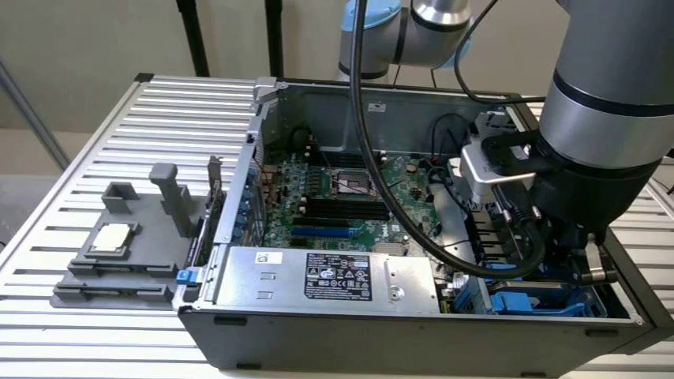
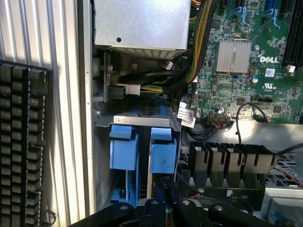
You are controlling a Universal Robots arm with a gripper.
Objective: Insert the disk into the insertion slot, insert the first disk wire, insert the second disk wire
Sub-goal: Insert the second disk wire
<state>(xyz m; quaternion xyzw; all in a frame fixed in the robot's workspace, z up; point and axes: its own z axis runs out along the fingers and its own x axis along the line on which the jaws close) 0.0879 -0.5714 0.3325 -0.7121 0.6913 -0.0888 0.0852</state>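
Blue carrier handles show the disk [image 2: 163,156] already seated upright in the drive cage [image 2: 137,120] at the case's corner. With its jaws nearly closed, most likely on a blue handle, the end effector [image 2: 163,208] hangs just above it; the wires seem left.

Gripper [image 2: 156,208] cut off by the wrist picture's edge, fingertips out of frame; in the exterior view partly hidden below the arm's [image 1: 600,118] wrist. Insertion slot [image 1: 526,300] mostly covered by that arm and a black cable [image 1: 421,237]. Disk [image 2: 125,153] seen edge-on, label hidden. Power-supply label [image 1: 339,276] print too small to read. Keyboard [image 2: 21,142] cropped at the edge.
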